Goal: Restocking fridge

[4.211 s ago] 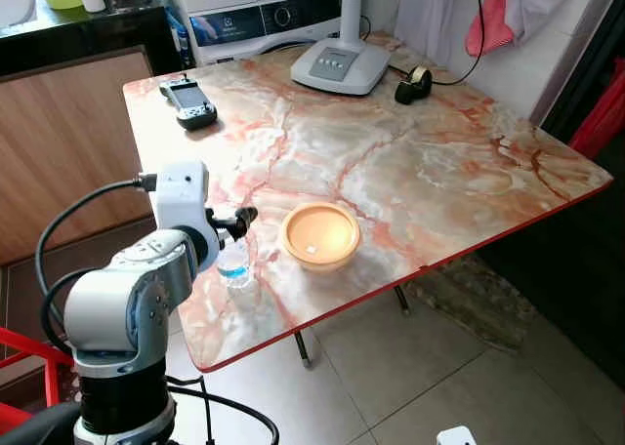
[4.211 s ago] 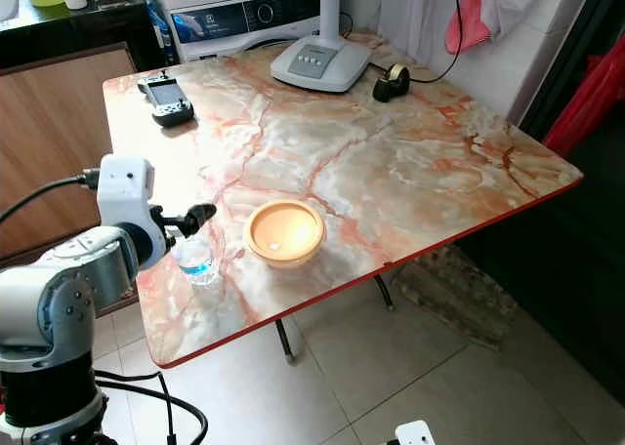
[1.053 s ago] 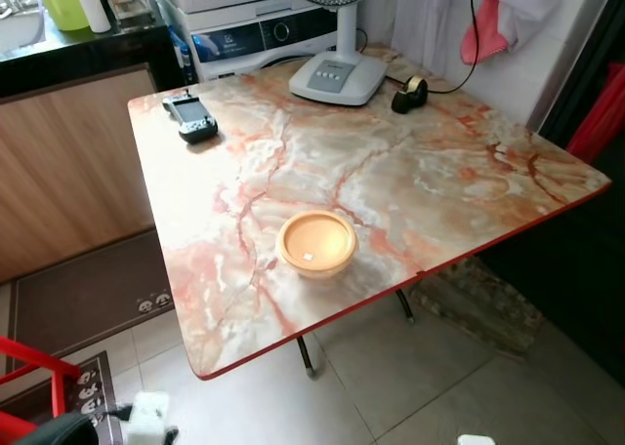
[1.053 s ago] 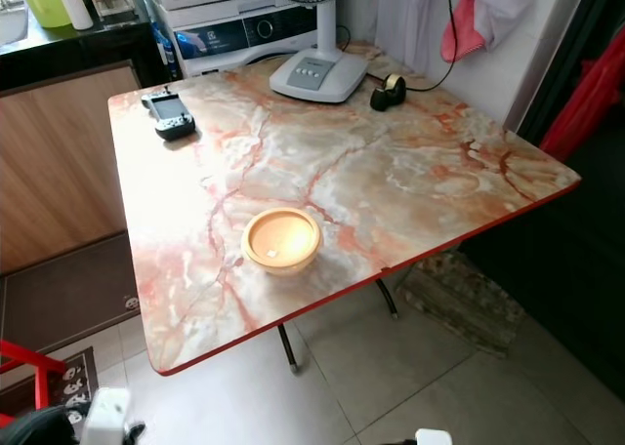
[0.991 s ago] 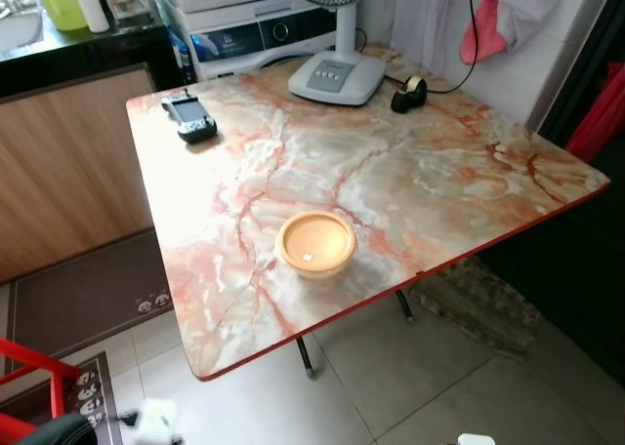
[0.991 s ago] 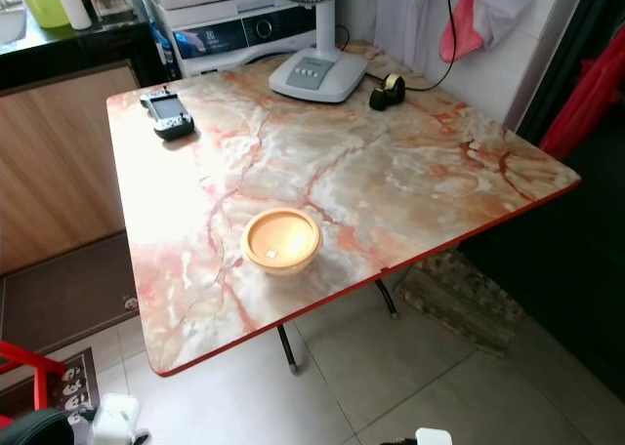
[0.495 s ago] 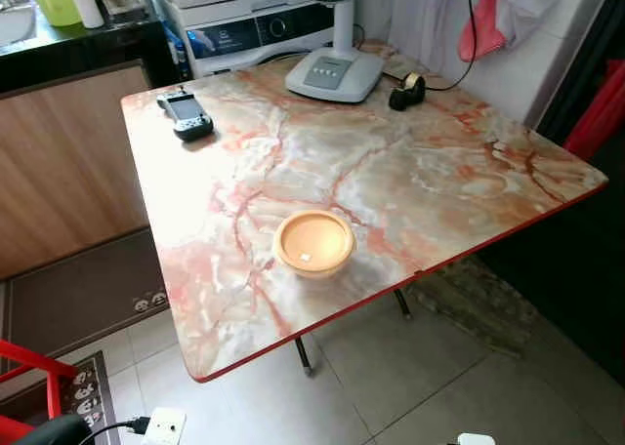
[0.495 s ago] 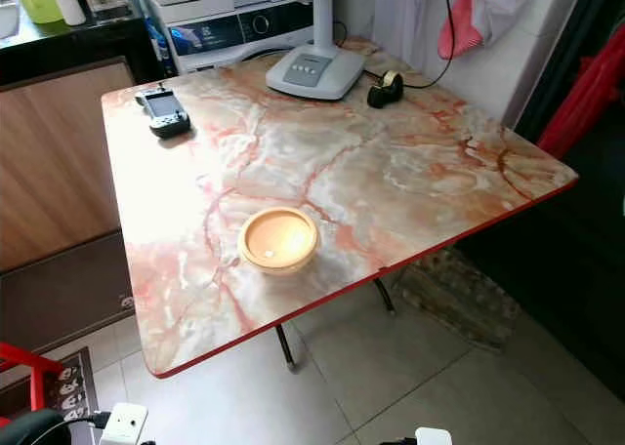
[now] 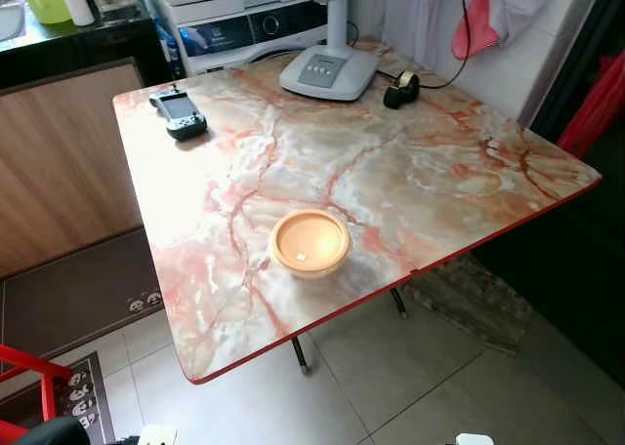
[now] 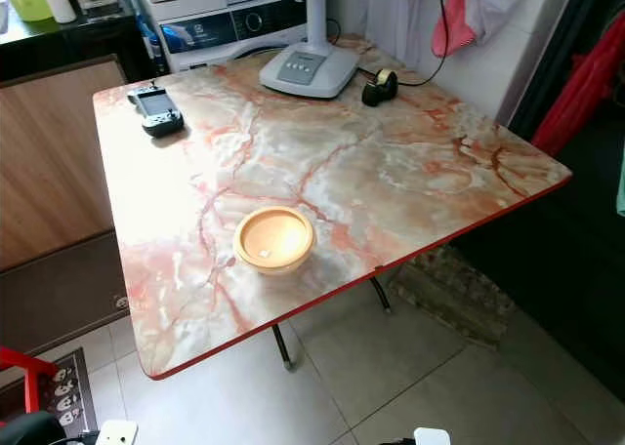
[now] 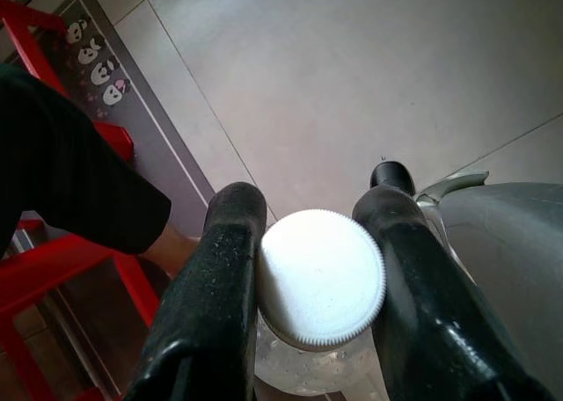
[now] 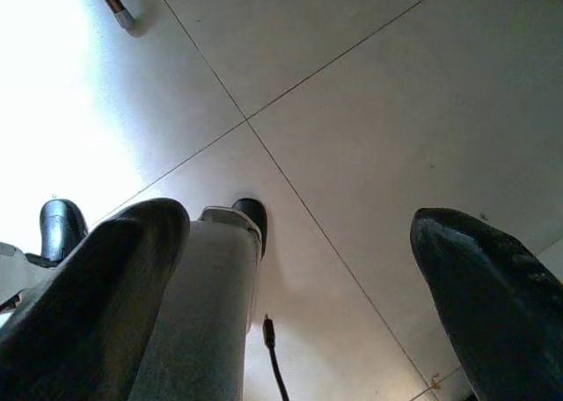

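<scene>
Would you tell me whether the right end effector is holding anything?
No, the right end effector is open, with bare floor tiles between its fingers.

A home utility room: washing machine [image 9: 249,25], marble-topped table [image 9: 410,172], tiled floor [image 9: 410,386].

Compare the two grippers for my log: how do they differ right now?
The left gripper is shut on a bottle, its jaws pressing either side of the white cap; the right gripper is open and holds nothing. The left one's fingers sit close together, the right one's stand wide apart. Both hang low, pointing down at the tiled floor.
</scene>
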Controlling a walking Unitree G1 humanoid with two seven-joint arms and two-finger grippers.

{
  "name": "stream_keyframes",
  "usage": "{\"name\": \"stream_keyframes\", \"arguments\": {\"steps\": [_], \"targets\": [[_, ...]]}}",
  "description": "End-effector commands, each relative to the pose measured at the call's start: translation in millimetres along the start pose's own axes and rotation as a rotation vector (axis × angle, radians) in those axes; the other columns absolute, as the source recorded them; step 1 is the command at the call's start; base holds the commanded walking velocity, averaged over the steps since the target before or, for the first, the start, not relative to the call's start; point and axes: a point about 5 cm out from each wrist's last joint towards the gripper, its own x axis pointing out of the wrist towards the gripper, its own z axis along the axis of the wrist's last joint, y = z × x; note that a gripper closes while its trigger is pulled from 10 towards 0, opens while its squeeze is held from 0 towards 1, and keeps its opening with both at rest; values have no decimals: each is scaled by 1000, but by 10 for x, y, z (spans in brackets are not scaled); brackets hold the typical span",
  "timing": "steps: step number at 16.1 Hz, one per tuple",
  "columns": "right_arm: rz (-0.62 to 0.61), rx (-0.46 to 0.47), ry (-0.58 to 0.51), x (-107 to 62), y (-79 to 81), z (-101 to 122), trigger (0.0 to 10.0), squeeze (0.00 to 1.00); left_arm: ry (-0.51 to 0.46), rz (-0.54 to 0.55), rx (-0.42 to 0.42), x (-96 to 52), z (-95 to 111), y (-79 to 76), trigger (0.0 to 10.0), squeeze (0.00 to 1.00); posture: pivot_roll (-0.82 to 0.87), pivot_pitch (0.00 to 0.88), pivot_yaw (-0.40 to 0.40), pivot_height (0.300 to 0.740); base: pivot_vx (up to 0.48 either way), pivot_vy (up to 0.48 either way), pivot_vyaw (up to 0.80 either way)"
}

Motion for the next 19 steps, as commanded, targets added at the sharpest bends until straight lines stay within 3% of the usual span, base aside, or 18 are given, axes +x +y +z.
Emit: {"name": "stream_keyframes", "arguments": {"steps": [1, 11, 19], "targets": [[1, -6, 5, -7, -2, -23, 10000, 0, 14, 8, -5, -17, -56, 40, 10000, 0, 79, 74, -5, 740, -281, 0, 0], [7, -11, 8, -13, 8, -46, 10000, 0, 8, 8, -14, -25, -75, 38, 10000, 0, 76, 51, -3, 740, -295, 0, 0], [1, 1, 9, -6, 1, -28, 10000, 0, -1, 11, -18, -18, -51, 32, 10000, 0, 81, 66, -7, 740, 0, 0, 0]]}}
